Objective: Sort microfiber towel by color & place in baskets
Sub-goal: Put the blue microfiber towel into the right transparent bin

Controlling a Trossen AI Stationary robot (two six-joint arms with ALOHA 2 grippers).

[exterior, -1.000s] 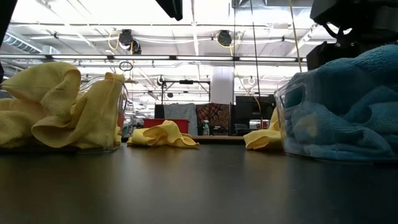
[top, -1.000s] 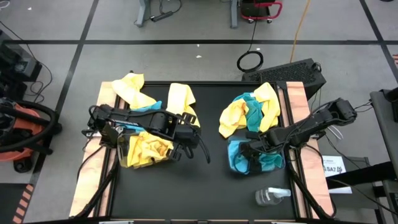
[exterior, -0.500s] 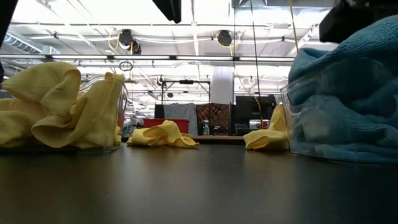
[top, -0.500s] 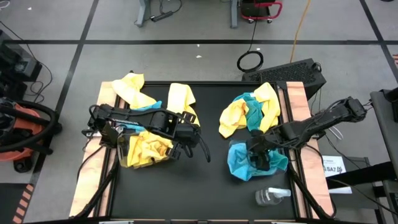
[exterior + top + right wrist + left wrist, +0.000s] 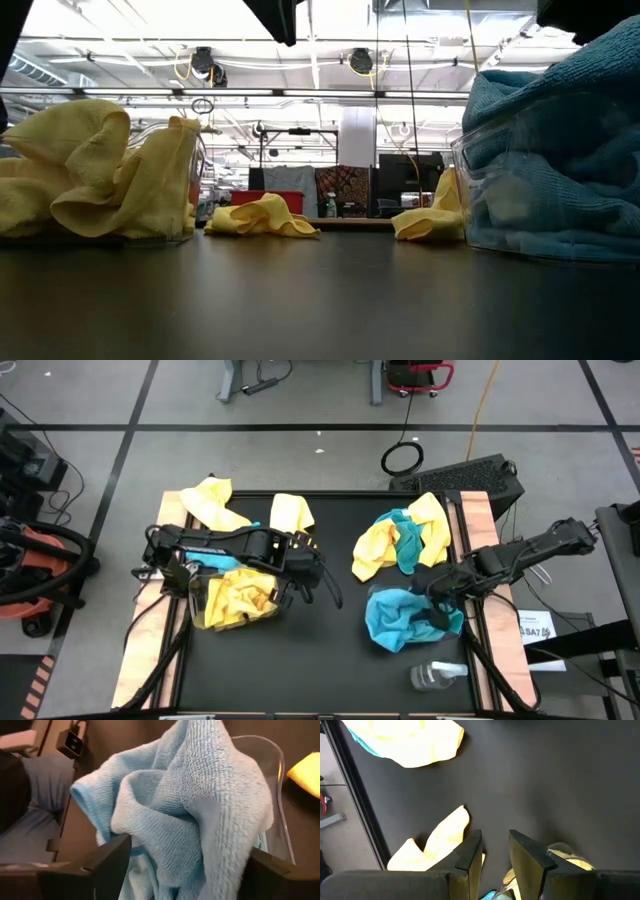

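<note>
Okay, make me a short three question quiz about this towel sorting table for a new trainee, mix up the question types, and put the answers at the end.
1. True or false: the right basket holds yellow towels.
2. Which loose pile mixes both colors? A: the pile by the right arm. B: the yellow towel at the far left corner.
3. Fill in: the right tool is ____ above the blue towels.

Key: 1 false, they are blue. 2 A. 3 open.
</note>
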